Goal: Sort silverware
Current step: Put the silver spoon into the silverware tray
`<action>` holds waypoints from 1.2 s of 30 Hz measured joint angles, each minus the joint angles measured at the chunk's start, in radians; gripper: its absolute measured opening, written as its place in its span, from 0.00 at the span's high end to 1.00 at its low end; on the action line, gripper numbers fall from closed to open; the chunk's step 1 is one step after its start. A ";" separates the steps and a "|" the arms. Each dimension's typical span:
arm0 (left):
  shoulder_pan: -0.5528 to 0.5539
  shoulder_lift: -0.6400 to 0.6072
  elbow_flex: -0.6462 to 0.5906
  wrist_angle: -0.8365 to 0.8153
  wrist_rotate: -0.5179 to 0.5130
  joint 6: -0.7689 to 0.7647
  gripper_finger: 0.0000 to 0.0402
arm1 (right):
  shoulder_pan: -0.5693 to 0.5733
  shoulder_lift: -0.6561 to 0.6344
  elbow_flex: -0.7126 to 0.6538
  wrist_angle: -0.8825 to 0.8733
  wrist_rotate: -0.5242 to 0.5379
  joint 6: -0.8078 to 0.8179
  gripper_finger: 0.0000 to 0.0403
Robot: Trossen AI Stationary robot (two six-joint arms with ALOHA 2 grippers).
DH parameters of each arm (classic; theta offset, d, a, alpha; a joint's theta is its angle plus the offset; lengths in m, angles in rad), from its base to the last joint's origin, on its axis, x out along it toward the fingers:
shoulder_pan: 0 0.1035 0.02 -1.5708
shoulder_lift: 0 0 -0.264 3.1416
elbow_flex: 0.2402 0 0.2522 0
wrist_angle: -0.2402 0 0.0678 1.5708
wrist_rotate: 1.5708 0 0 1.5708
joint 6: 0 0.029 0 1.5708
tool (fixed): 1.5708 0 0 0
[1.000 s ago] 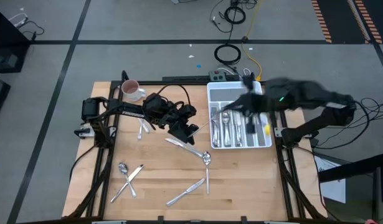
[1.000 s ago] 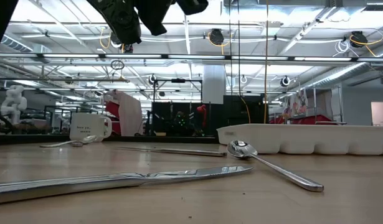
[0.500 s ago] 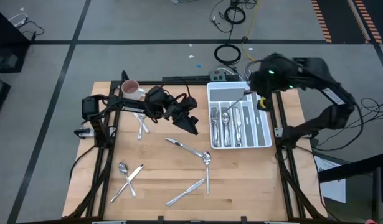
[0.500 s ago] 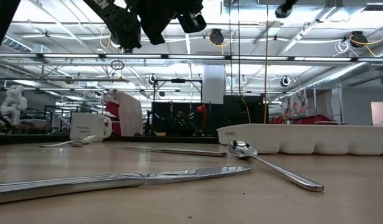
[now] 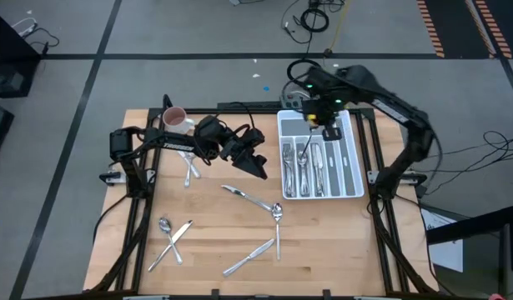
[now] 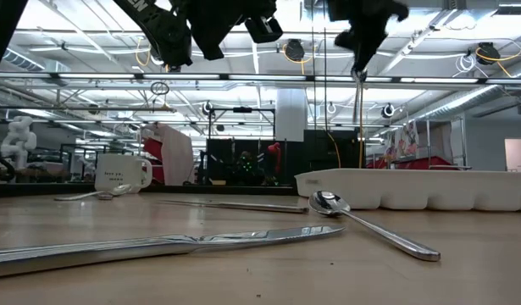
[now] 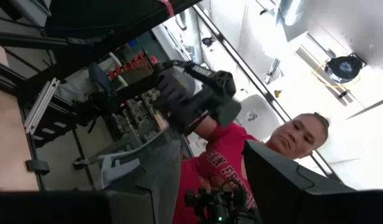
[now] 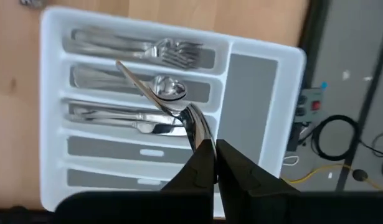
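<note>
From above: right gripper (image 5: 321, 125) up over the far end of the white tray (image 5: 356, 187), squeezed shut on a spoon (image 5: 305, 152) that hangs down over the slots. From the right wrist, much closer: same spoon (image 8: 192, 121) pinched between the two dark fingers (image 8: 241, 171), with forks (image 8: 172, 51), more spoons (image 8: 168, 87) and knives (image 8: 126, 117) lying below, each kind in its own slot. Not clear from above what lies in which slot. Left gripper (image 5: 258, 167) up over the table between the mug (image 5: 174, 119) and the tray, fingers partly apart, nothing in them. From the left wrist: only the room and a person in a red shirt (image 7: 225, 165), and a strip of the table at the left edge. More silverware (image 5: 256, 200) loose on the wood, seen whole only from above. From table height: just a long knife (image 6: 158, 246) and a spoon (image 6: 370, 224) lying close, and the held spoon (image 6: 359, 93) hanging high above the tray (image 6: 412, 191).
</note>
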 joint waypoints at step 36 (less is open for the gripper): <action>0.005 0.000 0.000 -0.001 -0.009 0.053 0.55 | -0.107 0.262 -0.375 0.176 -0.272 -0.287 1.00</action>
